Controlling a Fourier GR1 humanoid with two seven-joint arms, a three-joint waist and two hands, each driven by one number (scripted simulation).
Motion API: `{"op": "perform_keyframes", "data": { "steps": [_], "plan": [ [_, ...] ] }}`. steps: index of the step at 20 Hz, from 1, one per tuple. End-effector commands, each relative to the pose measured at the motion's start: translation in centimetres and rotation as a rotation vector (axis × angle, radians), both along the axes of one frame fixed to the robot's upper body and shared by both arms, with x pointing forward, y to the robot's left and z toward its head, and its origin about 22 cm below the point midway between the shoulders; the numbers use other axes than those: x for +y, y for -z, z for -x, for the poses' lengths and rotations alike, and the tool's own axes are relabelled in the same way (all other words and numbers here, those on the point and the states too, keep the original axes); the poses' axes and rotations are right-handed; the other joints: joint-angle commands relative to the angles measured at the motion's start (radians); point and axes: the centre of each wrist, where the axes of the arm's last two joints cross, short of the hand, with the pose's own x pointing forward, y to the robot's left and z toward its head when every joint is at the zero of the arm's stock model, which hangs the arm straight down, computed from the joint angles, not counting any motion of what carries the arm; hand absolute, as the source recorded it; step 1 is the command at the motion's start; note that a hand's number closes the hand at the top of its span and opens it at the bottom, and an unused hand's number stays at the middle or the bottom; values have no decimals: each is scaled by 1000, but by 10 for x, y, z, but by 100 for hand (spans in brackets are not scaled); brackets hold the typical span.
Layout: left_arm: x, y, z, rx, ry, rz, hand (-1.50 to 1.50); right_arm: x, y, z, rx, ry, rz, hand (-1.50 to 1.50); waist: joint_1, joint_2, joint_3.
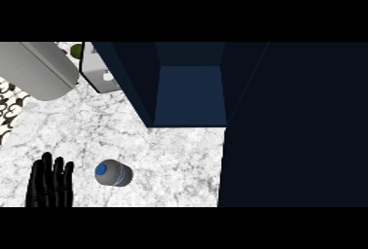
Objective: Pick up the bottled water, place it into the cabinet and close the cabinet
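Water bottle (113, 173) stands on desk (165, 155), not picked up yet. Left robot hand (50, 184) flat, fingers straight, beside bottle, holding nothing. Right robot hand unseen. Cabinet (188, 92) open, nothing inside yet.

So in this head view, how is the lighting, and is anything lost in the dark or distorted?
Head view: the marble counter is evenly lit; the open cabinet and its door are so dark that little detail shows; the bottled water appears foreshortened, cap up, beside the left hand with straight fingers; the right hand is out of view.
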Motion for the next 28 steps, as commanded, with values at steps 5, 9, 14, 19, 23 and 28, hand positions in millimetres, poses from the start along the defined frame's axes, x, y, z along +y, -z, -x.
{"op": "perform_keyframes", "data": {
  "steps": [5,9,14,19,23,28],
  "plan": [
    [7,17,1,2,-108,-26,-150,7,-10,27,-25,7,-21,-150,0,1,-1],
    [27,40,-11,24,-162,-25,-150,-9,-12,37,-17,7,6,-150,-4,2,-1],
    [34,87,-21,93,-171,-18,-150,-1,-15,47,-38,11,-3,-150,-8,1,-2],
    [43,125,-26,107,-168,9,-150,-2,-17,54,-32,7,-5,-150,-7,1,-3],
    [51,141,-29,112,-164,27,-150,-4,-12,56,-42,7,7,-150,-4,2,-2],
    [69,173,-41,82,-221,37,-150,-15,3,58,-49,9,-1,-150,-8,1,-1]
  ]
}}
